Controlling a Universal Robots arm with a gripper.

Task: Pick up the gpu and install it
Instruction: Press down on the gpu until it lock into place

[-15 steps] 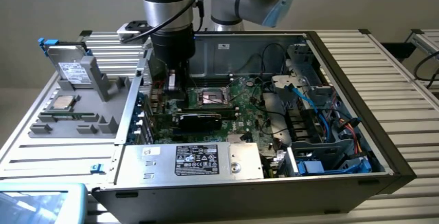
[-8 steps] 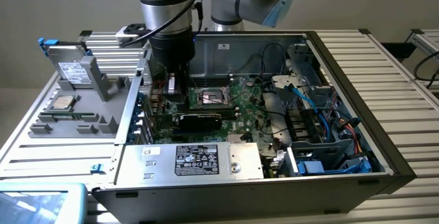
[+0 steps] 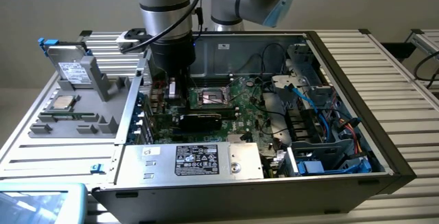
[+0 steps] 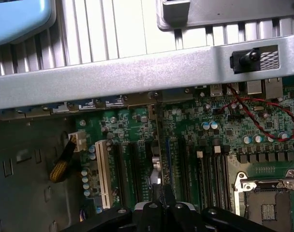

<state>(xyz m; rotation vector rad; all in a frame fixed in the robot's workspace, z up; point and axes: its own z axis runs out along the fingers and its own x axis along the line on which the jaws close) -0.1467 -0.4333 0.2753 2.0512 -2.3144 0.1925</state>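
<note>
Pincer (image 4: 162, 193) is fully closed, clamped on the upper edge of the gpu (image 4: 155, 154) as far as I can judge. The card hangs edge-on below me, inside the open case (image 4: 113, 77), over the motherboard (image 4: 185, 130).

Position: the card runs between the dark expansion slots, with the white slot (image 4: 104, 174) off to one side and the CPU socket (image 4: 270, 203) well off to the other. Its far end reaches the case's back wall. I can't tell if the edge connector is in the slot yet or just above it.

My read on doing the seating well:
- keep the card plumb, since any tilt will jam the connector
- keep it parallel to the slot along its full length, with the bracket end lined up to the rear opening
- push straight down and evenly, no twist
- stay clear of the red wire (image 4: 263, 121) near the back wall and the capacitors by the slots

Card appearance: from the wrist view it's a thin strip, green board edge with a silver metal piece at the far end. In the exterior view a black block sits low beside my tool, which I take for its cooler.
</note>
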